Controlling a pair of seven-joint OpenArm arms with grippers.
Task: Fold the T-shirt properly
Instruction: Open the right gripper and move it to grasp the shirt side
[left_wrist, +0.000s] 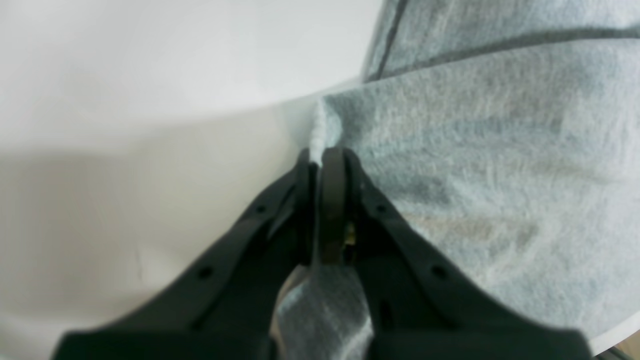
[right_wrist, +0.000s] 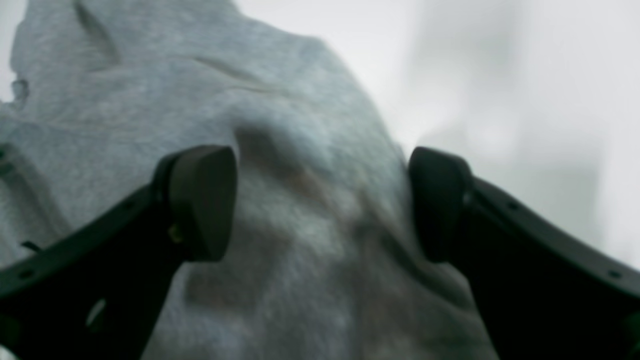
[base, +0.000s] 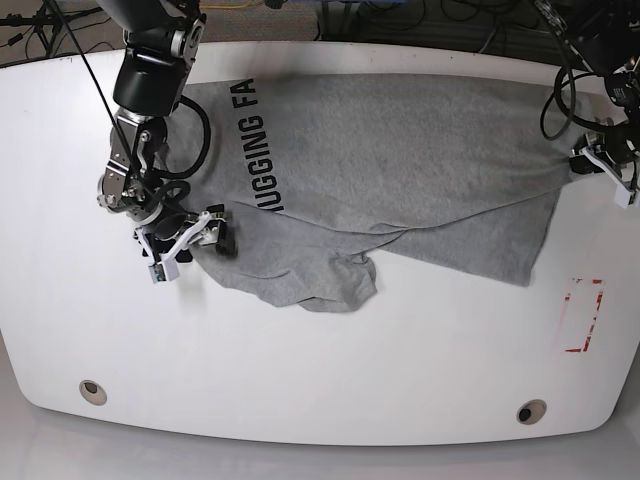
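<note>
Base view: the T-shirt (base: 400, 170) is seen spread across the upper middle of the white table (base: 300, 370), with black capital lettering (base: 258, 145) running vertically near its left side and a rumpled fold (base: 335, 285) drooping toward the centre of the frame. At the right edge of the frame the left gripper (base: 592, 160) is shown at the shirt's right corner; in the left wrist view its jaws are pressed together on a pinch of grey fabric (left_wrist: 327, 130), with more cloth trailing down between the fingers (left_wrist: 332, 200). At the left of the base view the right gripper (base: 195, 238) is placed at the shirt's lower left edge. In the right wrist view its two dark pads (right_wrist: 202, 200) are held wide apart, with a raised hump of grey cloth (right_wrist: 310, 200) lying between them. A red rectangular marking (base: 583, 315) is visible on the table at the lower right, well apart from the shirt.
</note>
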